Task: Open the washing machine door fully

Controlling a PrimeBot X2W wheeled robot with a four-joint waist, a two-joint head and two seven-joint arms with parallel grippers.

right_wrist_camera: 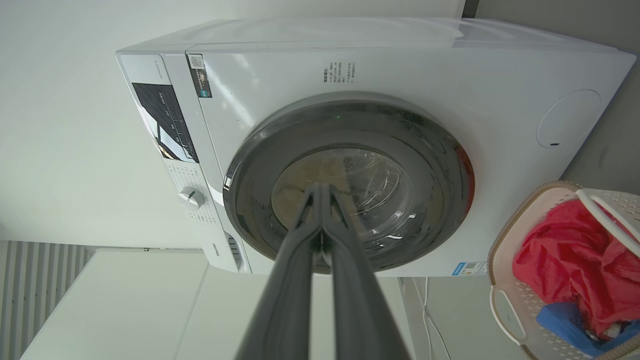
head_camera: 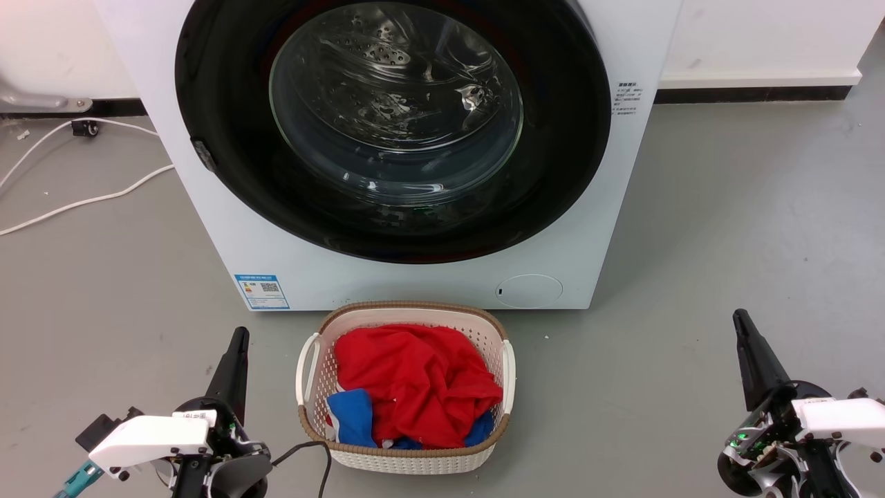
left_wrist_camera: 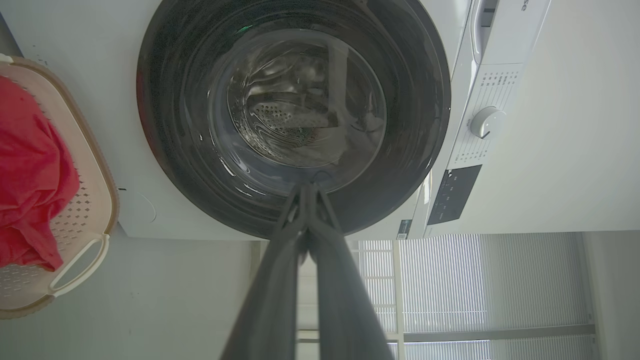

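1. the grey floor (head_camera: 726, 228) runs back to a white wall (head_camera: 760, 34) with a dark skirting strip; a white cable (head_camera: 83, 200) trails over the floor to the left of the washing machine (head_camera: 429, 283).
2. the washing machine door (head_camera: 394, 131) sits shut, flush in the machine's front — a black ring around a clear bowl, with the steel drum visible through it.
3. writing: a blue-and-white sticker (head_camera: 261, 291) with a qr code sits at the front's lower left; the small print (head_camera: 628, 97) at the upper right is too small to read.
4. a basket (head_camera: 408, 460) stands on the floor just before the machine, holding red cloth (head_camera: 415, 380) and blue cloth (head_camera: 352, 415).
5. the left end effector (head_camera: 240, 337) and right end effector (head_camera: 740, 319) are both clenched, fingers pressed together on nothing — low, either side of the basket and well apart from the door.
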